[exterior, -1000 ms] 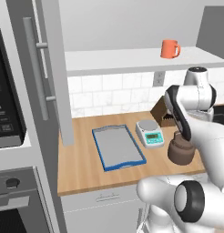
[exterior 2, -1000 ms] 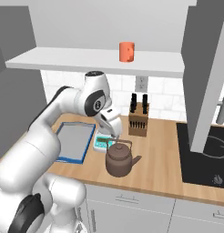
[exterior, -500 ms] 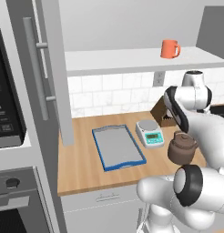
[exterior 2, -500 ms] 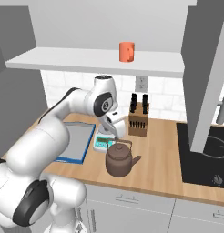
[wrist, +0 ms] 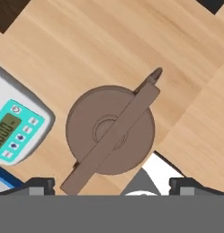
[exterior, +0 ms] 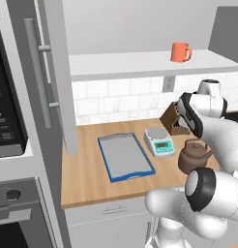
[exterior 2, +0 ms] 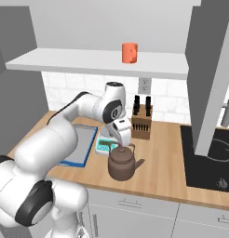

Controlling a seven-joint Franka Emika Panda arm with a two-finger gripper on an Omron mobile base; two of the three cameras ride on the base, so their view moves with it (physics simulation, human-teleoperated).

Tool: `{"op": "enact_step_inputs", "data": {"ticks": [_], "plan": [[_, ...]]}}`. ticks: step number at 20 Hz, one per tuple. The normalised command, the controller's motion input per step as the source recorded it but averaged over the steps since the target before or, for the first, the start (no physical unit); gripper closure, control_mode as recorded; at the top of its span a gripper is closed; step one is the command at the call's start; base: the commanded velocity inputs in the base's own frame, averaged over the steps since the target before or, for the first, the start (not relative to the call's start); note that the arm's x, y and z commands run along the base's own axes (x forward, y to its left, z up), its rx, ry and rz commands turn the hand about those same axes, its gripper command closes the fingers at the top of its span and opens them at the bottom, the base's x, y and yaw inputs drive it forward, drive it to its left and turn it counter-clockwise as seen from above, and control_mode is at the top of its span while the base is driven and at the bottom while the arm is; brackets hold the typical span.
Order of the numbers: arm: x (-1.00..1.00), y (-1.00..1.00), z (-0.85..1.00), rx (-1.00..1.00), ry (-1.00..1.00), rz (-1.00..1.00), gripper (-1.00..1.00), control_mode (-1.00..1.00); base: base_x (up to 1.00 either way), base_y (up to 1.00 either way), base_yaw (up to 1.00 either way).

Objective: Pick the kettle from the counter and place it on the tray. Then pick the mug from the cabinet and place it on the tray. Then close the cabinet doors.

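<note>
**Lining up over the kettle handle**

Left base view, from the left: the open cabinet doors (exterior: 41, 82) stand at the edge, then the blue-rimmed tray (exterior: 125, 156) lies bare on the butcher-block counter (exterior: 84, 179). Just right of it sits the white-and-teal kitchen scale (exterior: 159, 142), and beyond that the dark brown kettle (exterior: 194, 156), on the counter and apart from the tray. The knife block (exterior: 173, 121) stands behind against the tiles. Up on the cabinet shelf the orange mug (exterior: 180, 52) waits untouched.

In the hand view I look straight down on the kettle, its flat handle (wrist: 114, 136) running diagonally across the lid. My gripper (wrist: 112, 184) hangs above it with the jaws spread wide, holding nothing; one fingertip (wrist: 36, 184) shows at each lower corner.

My judgement: I am on the first step, the approach to the kettle. To do it well I should roll the wrist until the fingers straddle the handle across its narrow width, centre over the lid knob, then descend straight and close at mid-span, so the kettle hangs level. The scale is near, so I would keep the lift vertical before swinging left to the tray.
</note>
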Motion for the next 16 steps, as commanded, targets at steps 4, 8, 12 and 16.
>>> {"op": "enact_step_inputs", "data": {"ticks": [4,8,12,16], "plan": [[0.15,0.00,-0.18,0.05,0.00,-0.07,-1.00,-1.00,0.00,0.00,0.00],[0.14,-0.01,-0.20,0.04,0.00,-0.08,-1.00,-1.00,0.00,0.00,0.00],[0.15,0.00,-0.21,0.01,0.00,-0.07,-1.00,-1.00,0.00,0.00,0.00],[0.16,0.00,-0.22,0.00,0.00,-0.06,-1.00,-1.00,0.00,0.00,0.00]]}}
